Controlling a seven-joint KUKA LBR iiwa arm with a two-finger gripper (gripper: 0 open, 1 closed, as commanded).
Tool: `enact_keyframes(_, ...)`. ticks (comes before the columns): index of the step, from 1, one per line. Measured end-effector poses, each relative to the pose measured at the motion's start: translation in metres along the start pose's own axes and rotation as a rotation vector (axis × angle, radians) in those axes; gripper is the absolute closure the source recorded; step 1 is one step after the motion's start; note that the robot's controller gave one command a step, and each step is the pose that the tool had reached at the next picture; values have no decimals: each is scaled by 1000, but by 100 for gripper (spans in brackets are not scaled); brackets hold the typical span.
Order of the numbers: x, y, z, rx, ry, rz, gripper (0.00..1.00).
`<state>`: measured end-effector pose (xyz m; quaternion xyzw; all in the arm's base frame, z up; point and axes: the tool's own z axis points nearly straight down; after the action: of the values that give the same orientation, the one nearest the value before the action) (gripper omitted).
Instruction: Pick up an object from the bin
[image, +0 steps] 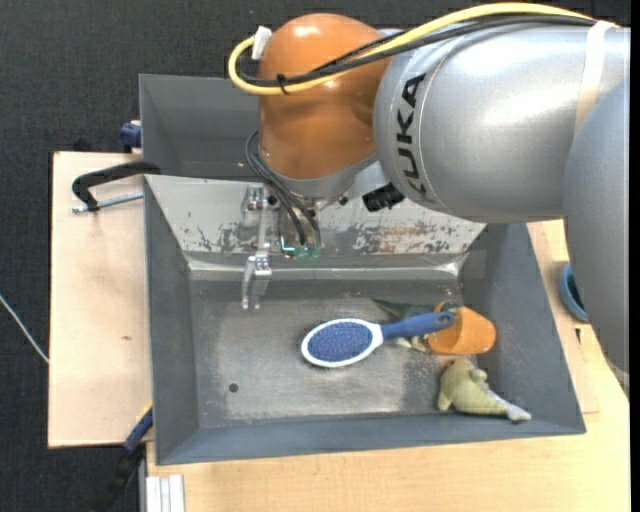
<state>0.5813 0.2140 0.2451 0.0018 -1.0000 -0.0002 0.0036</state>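
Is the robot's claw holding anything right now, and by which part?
Nothing. The gripper hangs bare at the bin's back left; the blue brush lies apart from it.

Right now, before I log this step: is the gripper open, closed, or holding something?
Gripper: open or closed cannot be told. It hangs by the back wall of the bin, apart from the blue brush.

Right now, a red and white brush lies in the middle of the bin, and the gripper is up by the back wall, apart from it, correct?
No. The camera view shows the brush is blue and white, not red. It does lie in the middle of the bin, with the gripper up by the back wall, apart from it.
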Motion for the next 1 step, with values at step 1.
enact_keyframes(1,-11,-72,61,2,-3,320,0)
